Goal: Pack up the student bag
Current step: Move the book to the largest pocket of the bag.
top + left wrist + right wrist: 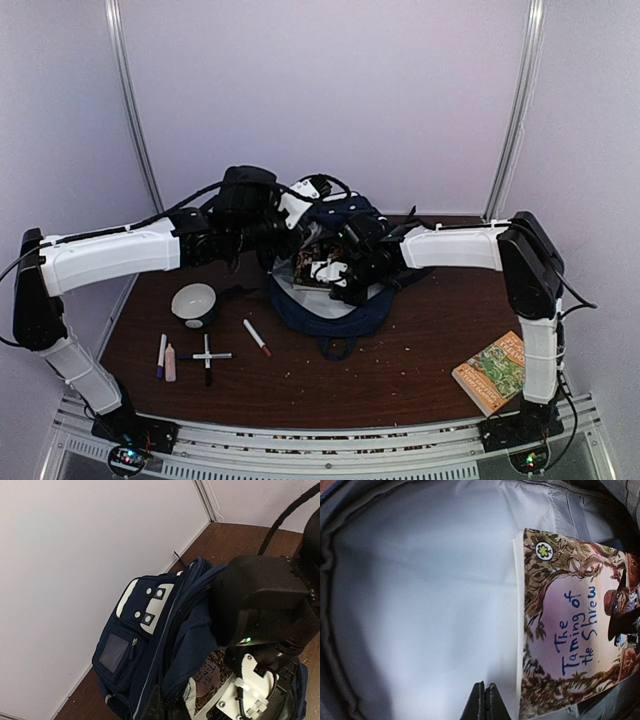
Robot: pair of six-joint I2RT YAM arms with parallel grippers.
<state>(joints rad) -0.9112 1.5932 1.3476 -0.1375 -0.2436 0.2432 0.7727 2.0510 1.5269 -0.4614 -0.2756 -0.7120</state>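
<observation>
student bag [330, 315] lengthwise near-to-far, mouth up, left fingers [152, 707] and right fingers [479, 702] pressed together

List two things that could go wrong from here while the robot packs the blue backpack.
1. The shut right claw sits inside the navy-blue fabric backpack beside the illustrated paperback book; pulling out could snag the grey lining or drag the book out.
2. The left claw seems to pinch the rim; a slip could collapse the opening.

Student bag [345, 322] mid-table; bowl [194, 303], pens [207, 355] left; book [492, 372] right.
</observation>
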